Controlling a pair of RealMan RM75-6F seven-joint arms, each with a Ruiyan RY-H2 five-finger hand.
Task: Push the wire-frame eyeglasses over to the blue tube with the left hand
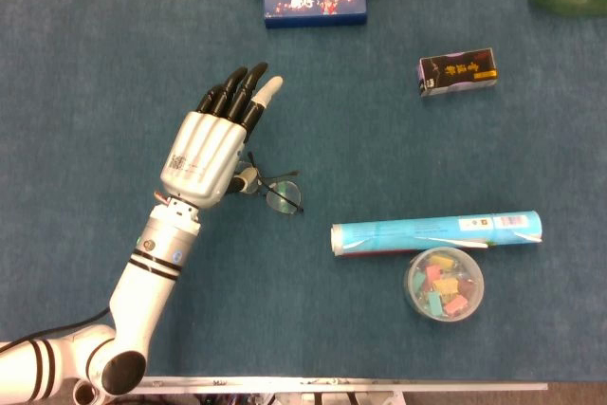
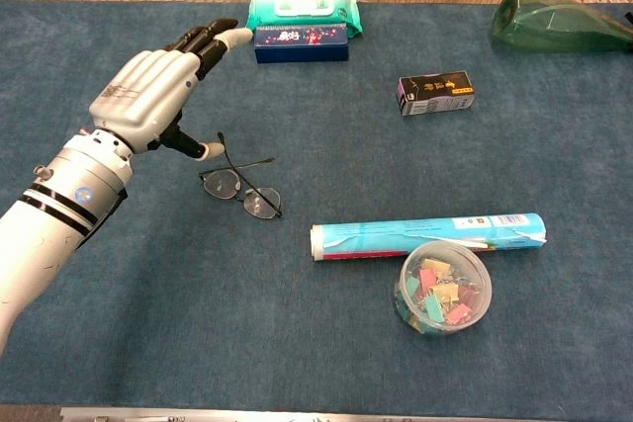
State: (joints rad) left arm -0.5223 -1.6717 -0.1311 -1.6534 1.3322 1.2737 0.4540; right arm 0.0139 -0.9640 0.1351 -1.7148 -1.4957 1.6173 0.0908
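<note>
While flat, eyeglasses [image 2: 240, 191] run diagonal, temples [image 2: 229, 157] pointing away.

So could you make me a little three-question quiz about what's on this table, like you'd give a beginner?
1. True or false: the left hand is holding the wire-frame eyeglasses.
2. What lies right beside the blue tube, on the side nearer the camera?
A. a black box
B. a clear tub of coloured clips
C. a green bottle
3. Fill in: to reach the tube in the chest view, the eyeglasses must slide toward the ____ of the picture.

Key:
1. False. The hand is open with its fingers stretched out, just left of the glasses, gripping nothing.
2. B, the clear tub of coloured clips.
3. Right.
</note>
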